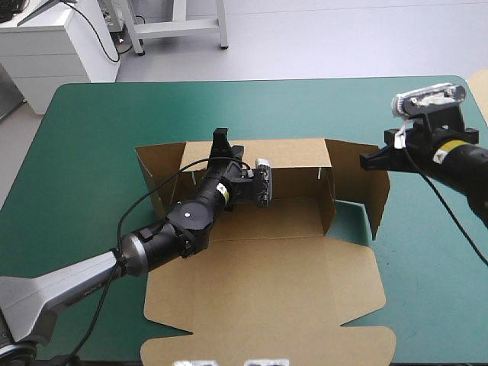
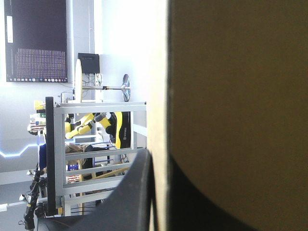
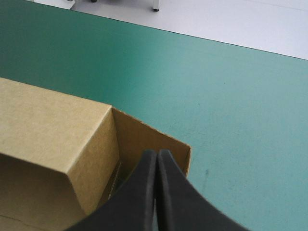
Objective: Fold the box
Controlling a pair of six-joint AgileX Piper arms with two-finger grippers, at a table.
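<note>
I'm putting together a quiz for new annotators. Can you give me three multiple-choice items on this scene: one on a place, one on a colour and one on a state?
1. Where does the left gripper hold the box?
A. the lid's near edge
B. the far wall
C. nowhere

2. The table cover is:
A. teal-green
B. red
C. white

3. The right gripper is:
A. wide open
B. out of every view
C. shut

Answers:
1. B: the raised board stands between its fingers.
2. A: the high view shows it plainly.
3. C: its fingers meet in a point.
</note>
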